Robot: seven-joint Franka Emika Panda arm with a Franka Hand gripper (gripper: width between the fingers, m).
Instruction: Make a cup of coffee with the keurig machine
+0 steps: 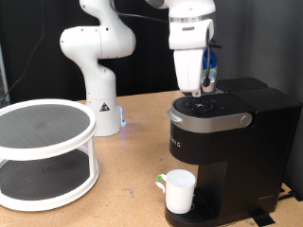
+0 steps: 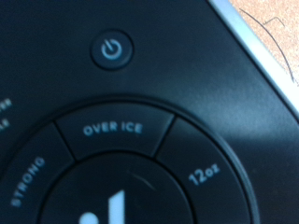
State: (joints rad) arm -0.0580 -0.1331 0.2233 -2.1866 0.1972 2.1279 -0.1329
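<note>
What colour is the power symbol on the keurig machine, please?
Blue, on the power button of the keurig machine; clearest in the wrist view.

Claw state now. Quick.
Claw: open or shut cannot be told; it sits right at the keurig's top buttons, holding nothing visible. Cup stands under the spout.

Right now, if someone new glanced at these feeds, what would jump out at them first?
The gripper hangs right over the top buttons of the keurig machine, at the exterior view's right. The wrist view is filled by that control panel: a power button above keys reading OVER ICE, STRONG and 12oz. The cup already stands on the drip base under the spout, and a white two-tier round shelf sits at the exterior view's left.
</note>
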